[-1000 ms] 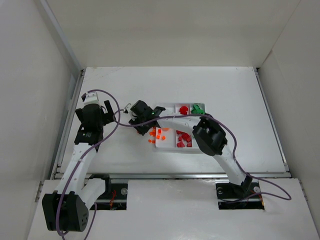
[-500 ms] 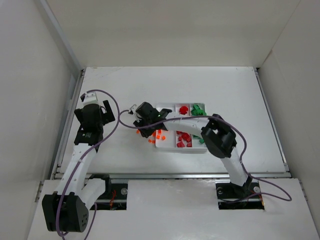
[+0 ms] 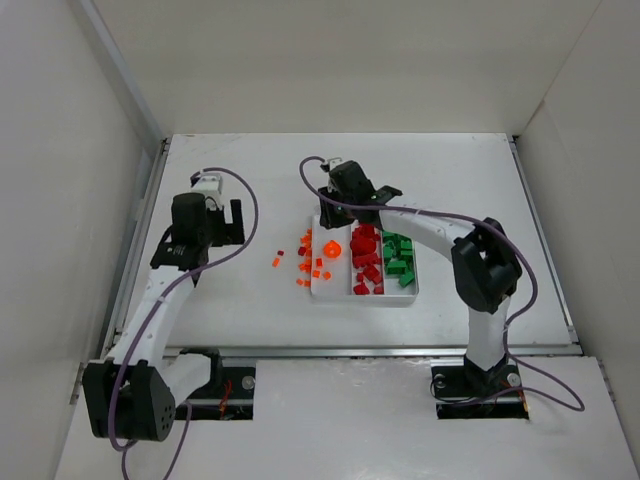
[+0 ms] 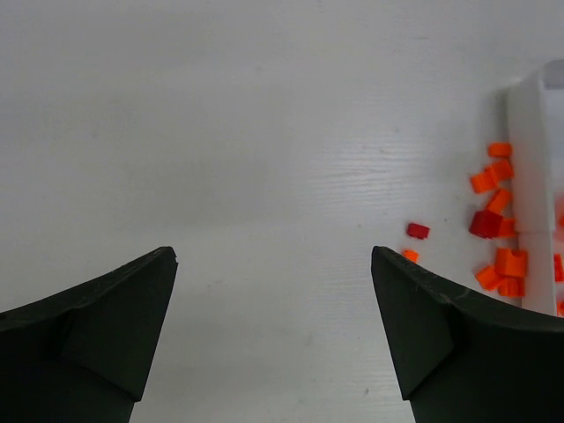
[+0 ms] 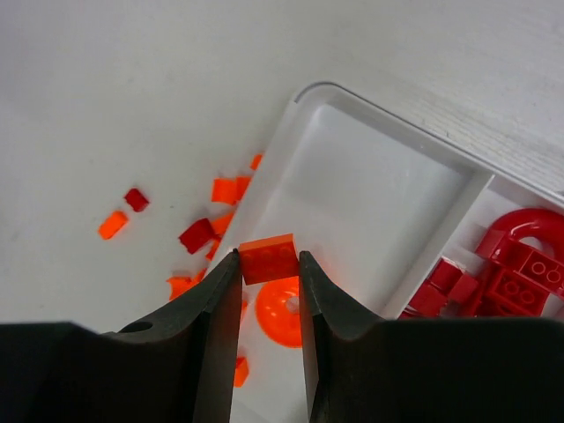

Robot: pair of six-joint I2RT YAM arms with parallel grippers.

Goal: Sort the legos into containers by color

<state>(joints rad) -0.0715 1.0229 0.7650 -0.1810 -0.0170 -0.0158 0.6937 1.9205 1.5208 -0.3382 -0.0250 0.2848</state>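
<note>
The white tray (image 3: 365,300) holds red legos (image 3: 365,258) in its middle compartment and green ones (image 3: 398,262) in the right. An orange disc (image 3: 333,247) lies in the left compartment (image 5: 370,203). My right gripper (image 3: 352,192) hangs over the tray's far left end, shut on an orange brick (image 5: 271,251) that sits above the disc (image 5: 280,313). Loose orange and red legos (image 3: 305,262) lie on the table beside the tray's left wall (image 4: 529,176). My left gripper (image 3: 232,222) stands open over bare table to the left of them, nothing between its jaws (image 4: 273,256).
A small red brick (image 4: 418,231) and an orange one lie farthest left of the loose group. White walls enclose the table on three sides. A purple cable (image 3: 250,215) loops beside the left arm, and another arcs above the tray (image 3: 430,215).
My right arm has swung from the tray's left side to its far end, carrying the orange brick and uncovering the tray. My left gripper has moved right, toward the loose bricks.
</note>
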